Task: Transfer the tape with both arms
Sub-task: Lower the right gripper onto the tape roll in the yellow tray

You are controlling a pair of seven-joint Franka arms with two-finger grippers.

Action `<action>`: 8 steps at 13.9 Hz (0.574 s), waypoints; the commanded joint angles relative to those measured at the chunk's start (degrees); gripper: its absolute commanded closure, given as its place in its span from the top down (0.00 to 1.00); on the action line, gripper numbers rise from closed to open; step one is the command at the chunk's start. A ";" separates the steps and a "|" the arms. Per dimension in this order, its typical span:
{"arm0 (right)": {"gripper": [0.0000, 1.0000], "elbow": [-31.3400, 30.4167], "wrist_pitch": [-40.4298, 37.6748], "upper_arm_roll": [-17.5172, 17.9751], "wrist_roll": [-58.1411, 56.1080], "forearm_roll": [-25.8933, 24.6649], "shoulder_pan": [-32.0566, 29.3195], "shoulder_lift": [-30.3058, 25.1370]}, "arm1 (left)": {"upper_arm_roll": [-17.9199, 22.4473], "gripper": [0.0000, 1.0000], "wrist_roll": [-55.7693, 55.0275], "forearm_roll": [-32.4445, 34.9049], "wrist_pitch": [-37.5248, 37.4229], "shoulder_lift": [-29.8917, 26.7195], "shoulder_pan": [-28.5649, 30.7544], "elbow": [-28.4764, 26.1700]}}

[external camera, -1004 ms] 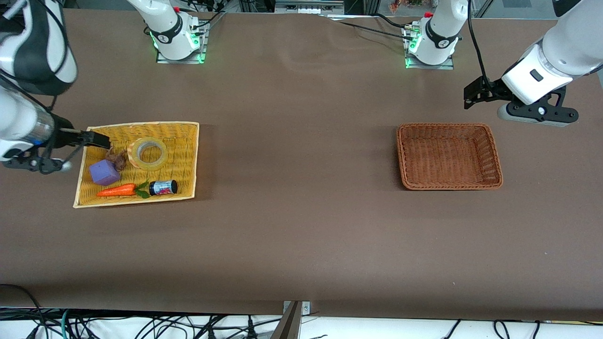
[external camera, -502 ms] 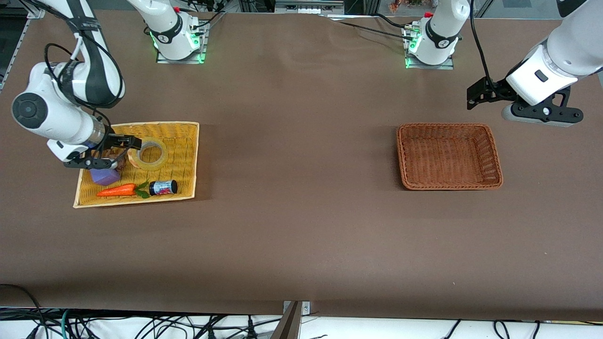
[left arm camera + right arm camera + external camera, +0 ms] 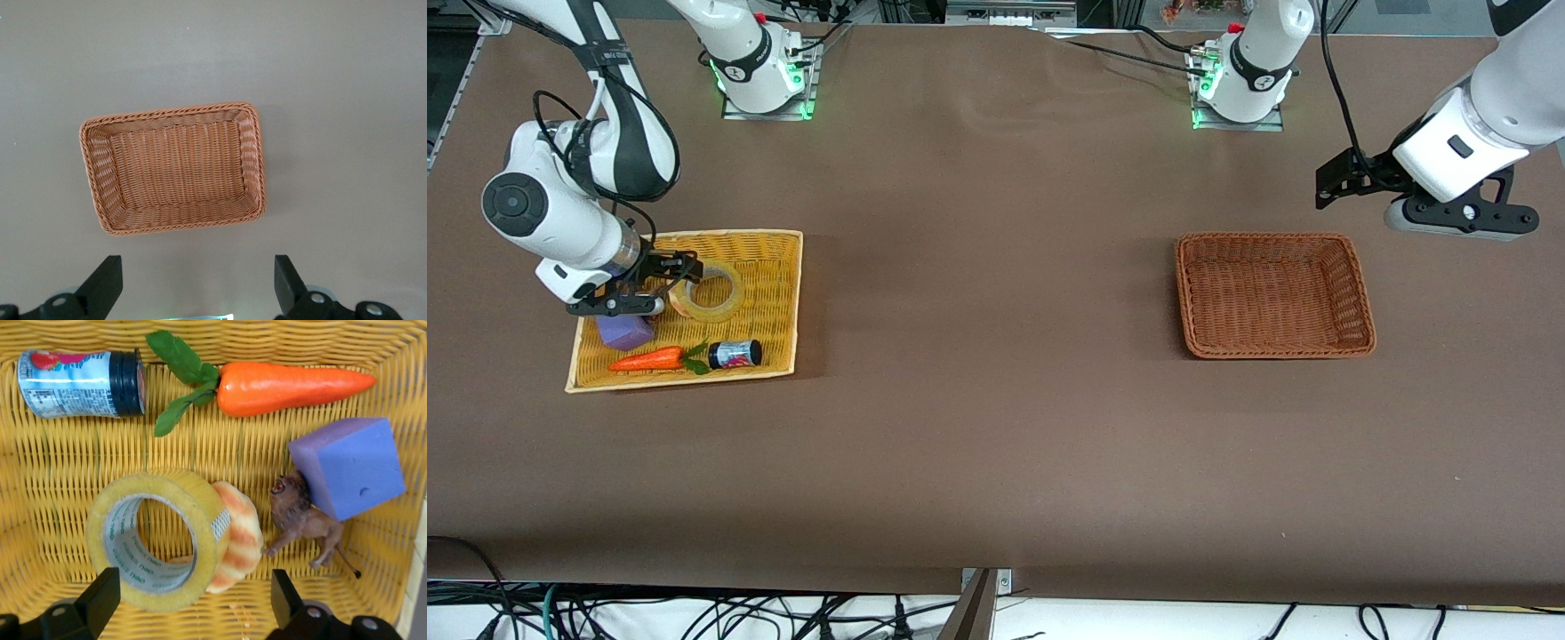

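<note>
The tape (image 3: 710, 292), a yellowish ring, lies tilted in the yellow wicker tray (image 3: 783, 244) and leans on a striped croissant toy (image 3: 241, 540). In the right wrist view the tape (image 3: 160, 485) sits just ahead of the fingers. My right gripper (image 3: 682, 268) is open low over the tray, its fingers apart and still above the tape and croissant, touching neither; it also shows in the right wrist view (image 3: 192, 590). My left gripper (image 3: 1336, 185) is open and empty, up over bare table beside the brown basket (image 3: 1267, 237), and shows in the left wrist view (image 3: 197, 277).
The tray also holds a purple block (image 3: 350, 467), a brown lion figure (image 3: 303, 523), an orange carrot (image 3: 293, 387) and a small bottle (image 3: 80, 383). The brown wicker basket (image 3: 167, 113) has nothing in it.
My right arm has swung in over the yellow tray and lowered its open gripper toward the tape. My left gripper has drifted slightly toward its end of the table.
</note>
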 commanded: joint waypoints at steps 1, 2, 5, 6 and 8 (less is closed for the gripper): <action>1.00 -0.69 4.20 -0.30 -0.74 -0.92 -0.05 2.00 | -0.18 1.00 0.00 0.33 -0.20 -0.44 0.56 -0.36; 1.00 -0.69 5.17 -0.30 -0.74 -0.92 -0.13 2.79 | -0.18 1.00 0.00 0.33 -0.20 -0.44 0.56 -0.36; 1.00 -0.86 6.84 -0.74 -1.88 -0.92 -0.22 4.47 | -0.18 1.00 -0.08 0.33 -0.20 -0.44 0.56 -0.28; 1.00 -0.86 7.37 -1.35 -2.49 -1.00 -0.22 4.99 | -0.18 1.00 -0.08 0.33 -0.11 -0.44 0.56 -0.28; 1.00 -1.48 9.12 -2.58 -4.42 -1.00 -0.31 5.61 | -0.18 1.00 -0.17 0.33 -0.11 -0.44 0.56 -0.19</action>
